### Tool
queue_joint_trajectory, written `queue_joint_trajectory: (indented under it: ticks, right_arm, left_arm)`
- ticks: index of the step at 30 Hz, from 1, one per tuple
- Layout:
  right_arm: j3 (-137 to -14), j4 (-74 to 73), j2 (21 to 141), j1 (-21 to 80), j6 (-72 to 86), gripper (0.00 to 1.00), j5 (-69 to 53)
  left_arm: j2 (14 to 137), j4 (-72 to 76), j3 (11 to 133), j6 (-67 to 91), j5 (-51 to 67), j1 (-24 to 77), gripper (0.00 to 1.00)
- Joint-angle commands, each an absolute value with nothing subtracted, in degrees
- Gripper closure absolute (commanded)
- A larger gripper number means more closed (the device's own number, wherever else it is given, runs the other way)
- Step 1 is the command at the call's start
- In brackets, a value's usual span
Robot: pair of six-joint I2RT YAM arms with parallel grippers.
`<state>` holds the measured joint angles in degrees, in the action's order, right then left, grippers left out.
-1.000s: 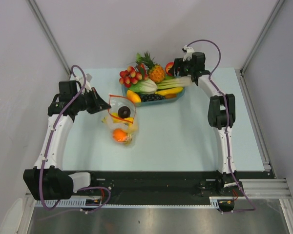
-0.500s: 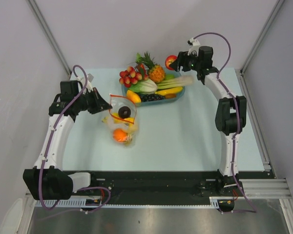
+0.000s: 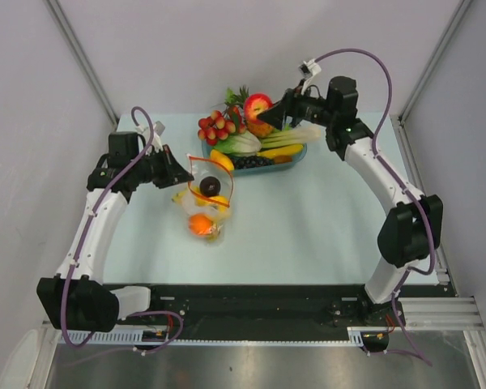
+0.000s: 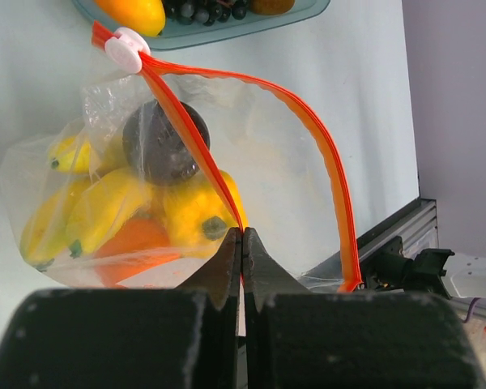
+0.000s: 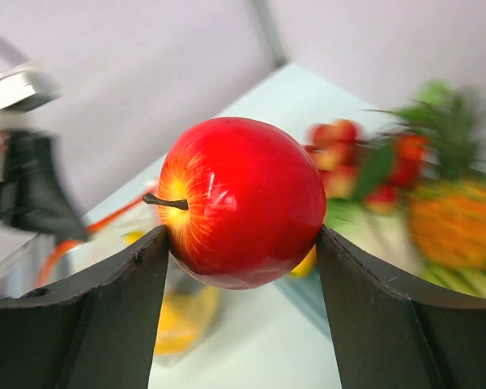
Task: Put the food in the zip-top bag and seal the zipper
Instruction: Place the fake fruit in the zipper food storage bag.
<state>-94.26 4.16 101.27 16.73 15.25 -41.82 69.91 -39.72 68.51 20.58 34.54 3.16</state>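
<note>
Grey walls enclose a pale blue worktop (image 3: 324,227) carrying a blue-tinted fruit tray (image 3: 300,154). The left claw (image 4: 241,243) is pinched tight on the red-orange zipper (image 4: 308,121) and holds the zip-top bag (image 4: 105,162) agape, with the banana bunch (image 4: 105,211) and orange (image 4: 134,239) inside. The right claw (image 5: 241,243) clamps the red apple (image 5: 243,198) above the tray. Loading is under way. Next, the apple needs carrying over the mouth and releasing; sealing comes after.
</note>
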Motion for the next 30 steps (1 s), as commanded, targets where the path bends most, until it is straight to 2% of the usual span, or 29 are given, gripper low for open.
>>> queue_joint_trajectory:
  ticks: [1, 13, 18, 22, 26, 30]
  right_arm:
    - [-91.94, 3.70, 95.98, 23.54, 13.72, 0.50, -46.66]
    - [-91.67, -9.31, 99.57, 37.78, 0.18, 0.47, -46.15]
    - [-96.41, -17.90, 103.44, 42.01, -6.85, 0.29, -42.82]
    - [-100.45, -20.91, 105.21, 40.96, -2.04, 0.00, -43.15]
    - [-101.60, -17.77, 102.58, 37.19, 3.50, 0.00, -44.91]
    - [-100.64, -18.71, 100.55, 34.63, 2.03, 0.00, -38.77]
  left_arm:
    - [69.87, -37.53, 71.54, 21.36, 35.68, 3.60, 1.00]
    - [66.89, -36.83, 69.61, 21.09, 37.18, 3.69, 1.00]
    - [66.09, -36.82, 68.73, 20.83, 37.35, 3.69, 1.00]
    - [65.31, -36.65, 68.29, 20.65, 37.53, 3.60, 1.00]
    - [64.60, -36.48, 67.15, 20.39, 37.18, 3.60, 1.00]
    - [64.42, -36.39, 66.62, 20.13, 37.18, 3.69, 1.00]
